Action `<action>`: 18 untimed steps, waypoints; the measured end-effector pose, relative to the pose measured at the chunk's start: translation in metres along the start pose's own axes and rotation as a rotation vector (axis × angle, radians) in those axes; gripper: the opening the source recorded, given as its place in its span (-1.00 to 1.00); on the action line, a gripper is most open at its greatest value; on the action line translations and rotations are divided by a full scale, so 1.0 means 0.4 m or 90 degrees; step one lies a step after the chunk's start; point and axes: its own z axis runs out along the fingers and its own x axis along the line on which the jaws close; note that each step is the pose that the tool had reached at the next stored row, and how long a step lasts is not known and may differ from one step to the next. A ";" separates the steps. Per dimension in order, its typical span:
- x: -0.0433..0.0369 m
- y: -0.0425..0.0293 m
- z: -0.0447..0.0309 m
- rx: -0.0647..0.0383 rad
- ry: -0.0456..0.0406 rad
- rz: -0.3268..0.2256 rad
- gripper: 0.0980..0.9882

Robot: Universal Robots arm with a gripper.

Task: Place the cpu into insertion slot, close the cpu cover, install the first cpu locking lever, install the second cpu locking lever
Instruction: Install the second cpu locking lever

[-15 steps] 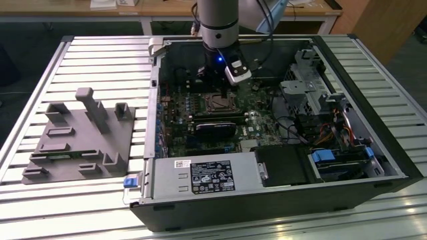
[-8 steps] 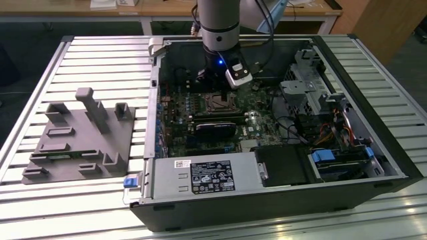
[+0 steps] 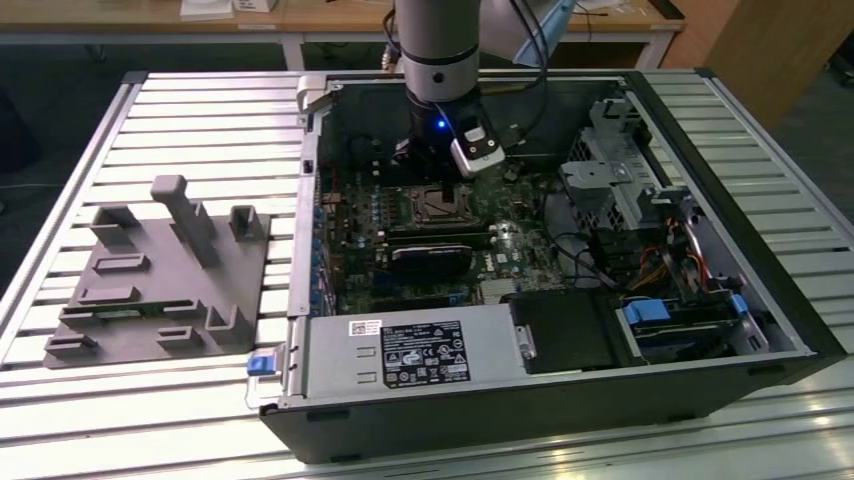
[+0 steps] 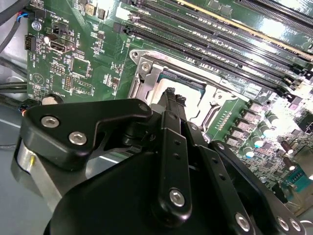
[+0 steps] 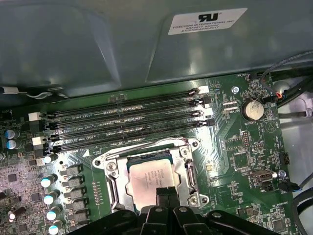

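The cpu [image 5: 150, 177] lies flat in the insertion slot [image 5: 146, 178] on the green motherboard [image 5: 230, 161], its pale silver face showing. The silver cpu cover [image 5: 188, 172] lies down around it, framing the chip through its cut-out. A thin metal lever [image 5: 146, 147] runs along the socket's side nearest the memory slots. My gripper [image 5: 167, 197] is shut, its black fingertips pressed together right at the socket's edge, with nothing seen between them. In the second wrist view the gripper [image 4: 171, 95] points at the cover [image 4: 146, 68]. In the exterior view the gripper [image 3: 430, 172] hangs just above the socket [image 3: 434, 205].
Long black memory slots [image 5: 127, 125] lie beside the socket. The open case wall [image 5: 98, 44] stands close behind them. A black card [image 3: 430, 262], a power supply [image 3: 400, 350] and a drive cage [image 3: 627, 180] fill the case. A grey fixture [image 3: 167, 280] sits on the exterior view's left.
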 end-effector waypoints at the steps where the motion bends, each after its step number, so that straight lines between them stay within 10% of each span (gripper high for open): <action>1: 0.000 0.000 0.000 0.000 0.0001 0.000 -0.98; 18: -0.006 0.003 -0.048 0.000 0.0004 0.001 -0.98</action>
